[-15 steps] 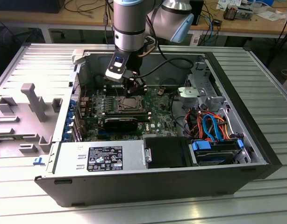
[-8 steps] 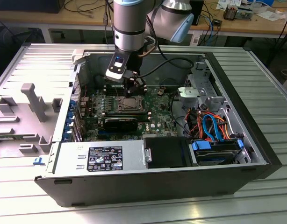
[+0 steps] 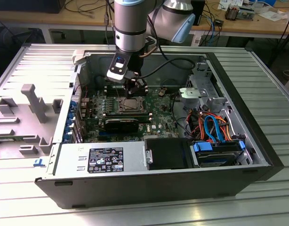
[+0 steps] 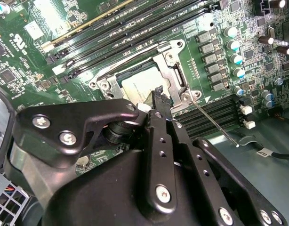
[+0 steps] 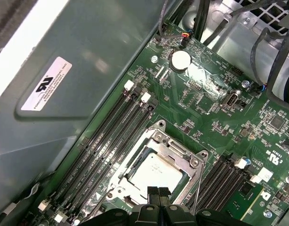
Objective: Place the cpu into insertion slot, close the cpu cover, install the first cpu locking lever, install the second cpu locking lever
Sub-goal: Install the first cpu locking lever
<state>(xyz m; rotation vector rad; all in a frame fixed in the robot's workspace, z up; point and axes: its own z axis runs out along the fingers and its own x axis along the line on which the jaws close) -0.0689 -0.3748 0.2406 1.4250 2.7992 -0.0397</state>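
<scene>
where the grey arm [image 3: 130, 28] reaches down into the open computer case [image 3: 229, 70], the black metal tool [image 5: 157, 192] sits over one edge of the cpu [image 5: 155, 172], its two narrow tips clenched together with nothing visible between them; whether they touch the chip cannot be told. the cpu, a flat square with a dull silver-grey top, lies in the insertion slot [image 5: 131, 164] on the green motherboard [image 5: 220, 127]. the cpu cover [image 5: 182, 157], a thin bright steel frame with a square window, lies flat around it. a thin wire locking lever [image 5: 197, 186] runs along one side of the socket. long narrow black memory slots [image 5: 111, 136] flank the socket on both sides, and a round shiny coin cell [image 5: 180, 60] sits farther off on the board. the case is smooth grey sheet metal, with blue and orange cables [image 3: 212, 125] coiled in the corner at the exterior view's right. it rests on a table [image 3: 257, 70] of ribbed aluminium, with a grey moulded fixture [image 3: 31, 101] at the exterior view's left and a wooden worktop [image 3: 88, 14] strewn with wires behind.
</scene>
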